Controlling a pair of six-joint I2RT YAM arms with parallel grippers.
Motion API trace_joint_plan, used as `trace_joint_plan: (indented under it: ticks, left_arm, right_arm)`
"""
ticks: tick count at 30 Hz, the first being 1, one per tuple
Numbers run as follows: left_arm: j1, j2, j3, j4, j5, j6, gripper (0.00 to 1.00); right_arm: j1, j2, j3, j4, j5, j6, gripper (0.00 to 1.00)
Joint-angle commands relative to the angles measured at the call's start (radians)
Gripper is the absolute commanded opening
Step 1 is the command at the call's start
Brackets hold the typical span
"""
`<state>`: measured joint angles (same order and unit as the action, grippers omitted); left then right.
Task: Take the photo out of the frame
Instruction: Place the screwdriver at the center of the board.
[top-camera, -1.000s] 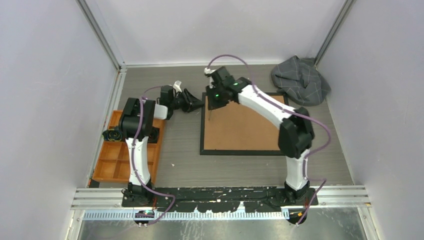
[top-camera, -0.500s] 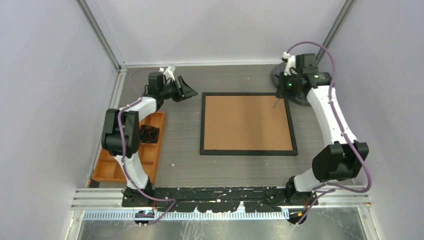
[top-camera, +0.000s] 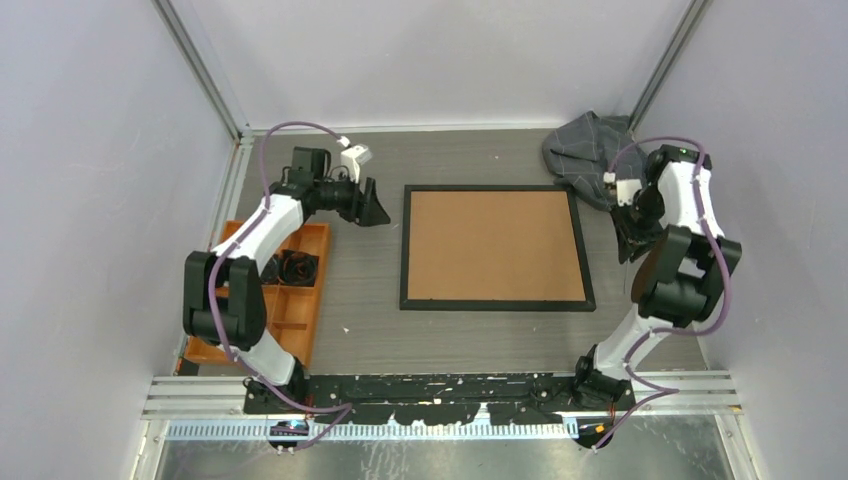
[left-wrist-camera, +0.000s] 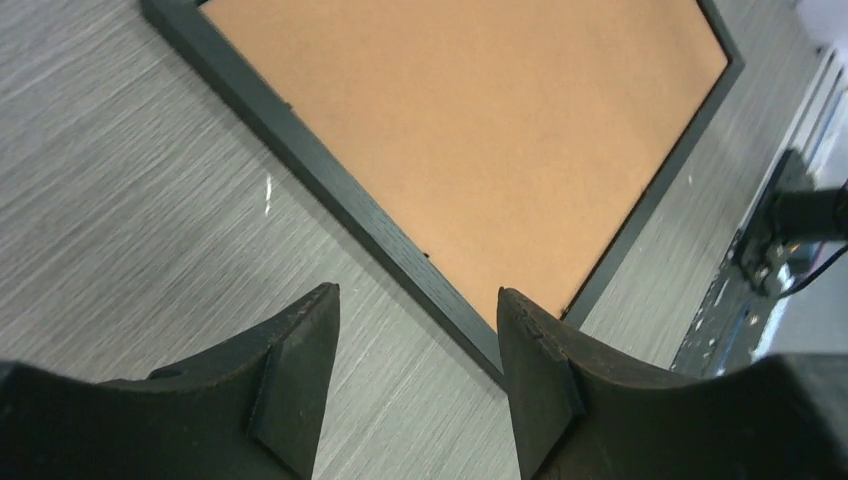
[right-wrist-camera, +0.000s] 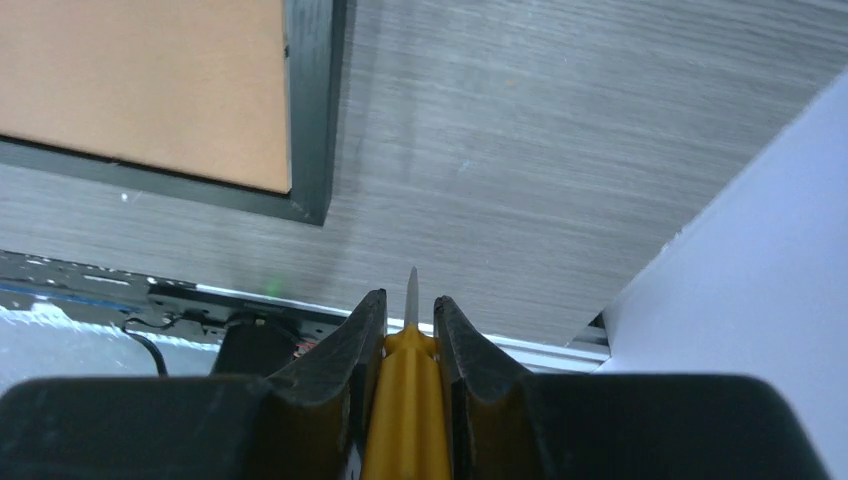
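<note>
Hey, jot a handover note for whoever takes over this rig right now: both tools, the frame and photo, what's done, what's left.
Left tool: open, empty, hovering by the frame's far left corner.
Right tool: shut on a yellow-handled pick, right of the frame.
Frame lies face down with the brown backing board on. The photo is not visible.
Done: nothing visibly out.
Left: lift the board, take out the photo.
</note>
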<state>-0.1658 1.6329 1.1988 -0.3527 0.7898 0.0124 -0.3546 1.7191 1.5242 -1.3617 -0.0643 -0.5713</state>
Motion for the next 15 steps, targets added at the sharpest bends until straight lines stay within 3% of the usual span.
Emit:
trace_joint_plan:
  ticks: [1,8,15]
  left_arm:
    - [-0.059,-0.124,-0.001,-0.132,-0.032,0.242,0.61]
    - [-0.063,-0.196,0.001,-0.234,-0.037,0.309,0.63]
    - [-0.063,-0.281,-0.024,-0.280,-0.058,0.342,0.69]
  right_arm:
    - [0.001,0.116,-0.004,0.084,0.061,-0.007,0.08]
    - [0.002,0.306,0.062,0.302,-0.007,0.162,0.26]
    - [0.002,0.321,0.014,0.468,0.012,0.230,0.44]
